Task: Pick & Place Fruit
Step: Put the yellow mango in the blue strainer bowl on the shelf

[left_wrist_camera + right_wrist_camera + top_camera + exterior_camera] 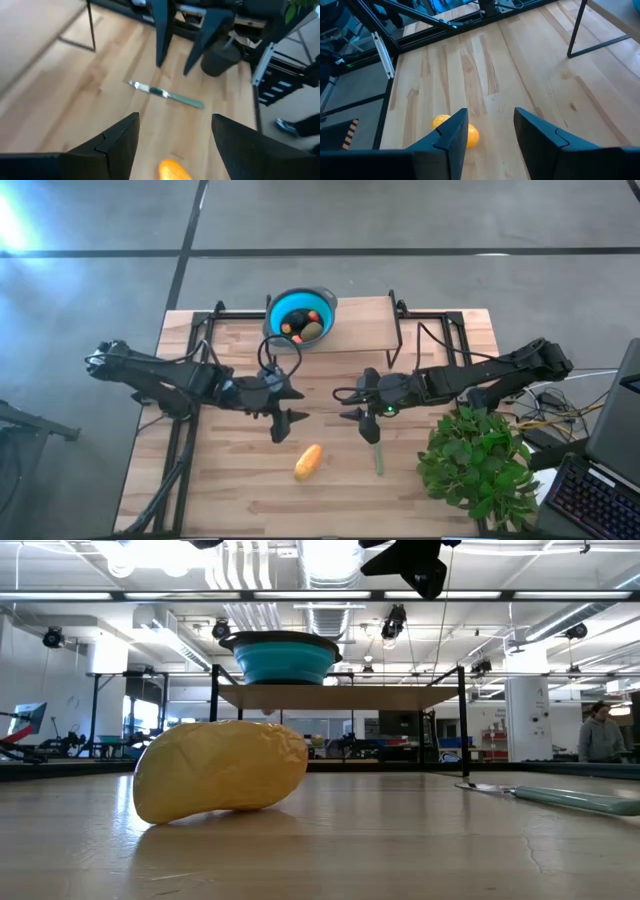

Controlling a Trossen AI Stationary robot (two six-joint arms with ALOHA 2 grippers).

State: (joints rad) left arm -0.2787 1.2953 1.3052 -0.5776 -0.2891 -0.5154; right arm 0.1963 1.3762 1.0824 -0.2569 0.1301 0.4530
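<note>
The fruit (308, 462), a yellow-orange oblong lying on the near table between the left hand (286, 420) and right hand (366, 424), both spread apart and empty, looks light, smooth, likely best pinched across its middle.

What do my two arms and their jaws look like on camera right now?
Both arms are dark, black-looking jointed links with loose black cables looping near the wrists. The left gripper and right gripper each have two flat, tapering matte-black jaws. A small green light glows near the right wrist.
</note>
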